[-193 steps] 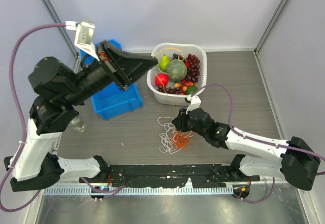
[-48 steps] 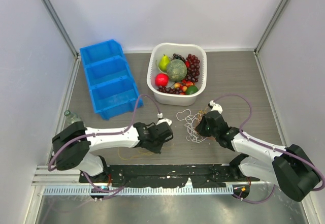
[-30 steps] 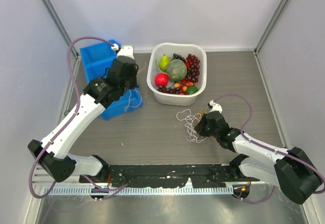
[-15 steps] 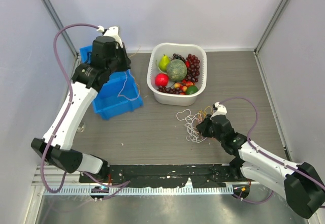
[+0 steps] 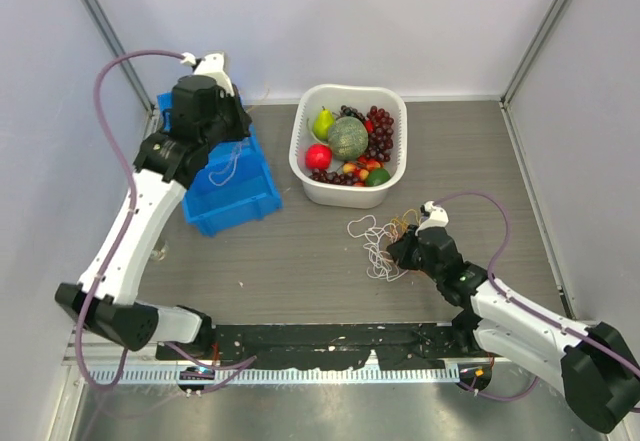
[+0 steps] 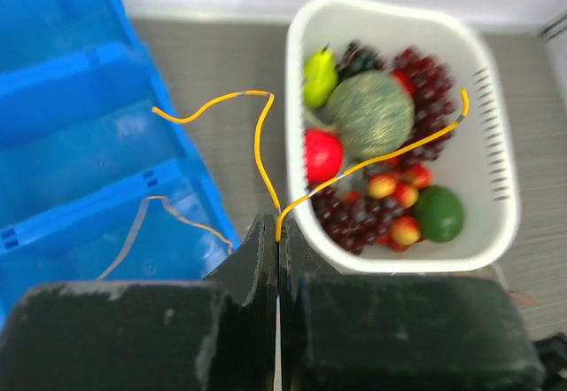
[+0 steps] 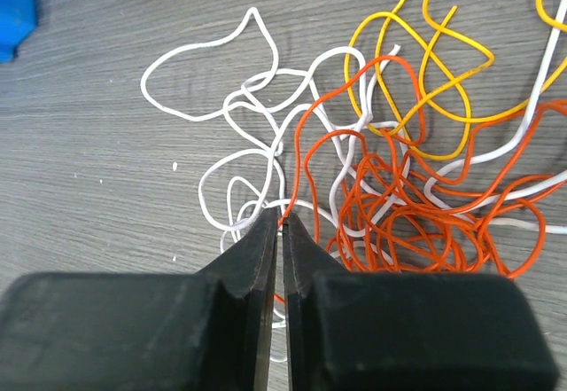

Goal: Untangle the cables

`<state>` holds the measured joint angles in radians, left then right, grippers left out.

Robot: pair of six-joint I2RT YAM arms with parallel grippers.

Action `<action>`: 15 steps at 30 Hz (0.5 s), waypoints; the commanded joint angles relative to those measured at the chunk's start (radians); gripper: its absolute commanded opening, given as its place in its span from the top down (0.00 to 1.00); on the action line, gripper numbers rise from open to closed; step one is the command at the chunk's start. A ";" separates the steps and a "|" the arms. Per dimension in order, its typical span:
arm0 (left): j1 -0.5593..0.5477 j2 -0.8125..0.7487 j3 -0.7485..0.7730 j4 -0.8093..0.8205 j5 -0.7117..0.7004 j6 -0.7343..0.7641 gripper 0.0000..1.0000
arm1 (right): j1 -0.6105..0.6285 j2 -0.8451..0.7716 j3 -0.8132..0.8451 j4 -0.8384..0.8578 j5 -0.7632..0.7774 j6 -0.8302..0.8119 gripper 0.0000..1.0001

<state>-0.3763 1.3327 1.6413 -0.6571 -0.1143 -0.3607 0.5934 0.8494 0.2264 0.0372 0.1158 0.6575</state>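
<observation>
A yellow cable (image 6: 261,134) is pinched in the left claw (image 6: 277,233) over the blue bin (image 6: 71,134), upper left. The other cables (image 5: 378,246) are heaped on the counter (image 5: 280,261), middle right, and pinched by the nearly closed right claw (image 7: 282,222).

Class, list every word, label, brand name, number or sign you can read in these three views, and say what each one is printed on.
None: no readable text appears in any view.
The blue plastic storage bin, the white plastic fruit basket and the grey wood-grain tabletop show no lettering, label or number.
</observation>
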 commanded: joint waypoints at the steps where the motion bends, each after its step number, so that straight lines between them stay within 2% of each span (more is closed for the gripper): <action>1: 0.027 0.059 -0.102 -0.013 -0.042 -0.043 1.00 | -0.003 -0.068 -0.018 0.043 0.019 0.004 0.88; 4: 0.031 0.091 -0.188 0.010 -0.157 -0.081 1.00 | -0.003 -0.084 -0.025 0.049 0.021 0.002 0.87; 9: 0.033 0.157 -0.208 -0.125 -0.436 -0.161 1.00 | -0.003 -0.055 -0.010 0.043 0.025 0.002 0.87; 15: 0.034 0.140 -0.363 -0.053 -0.427 -0.155 1.00 | -0.003 -0.075 -0.015 0.035 0.036 0.007 0.86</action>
<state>-0.3489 1.4956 1.3308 -0.7425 -0.4652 -0.4942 0.5934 0.7937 0.2092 0.0444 0.1204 0.6575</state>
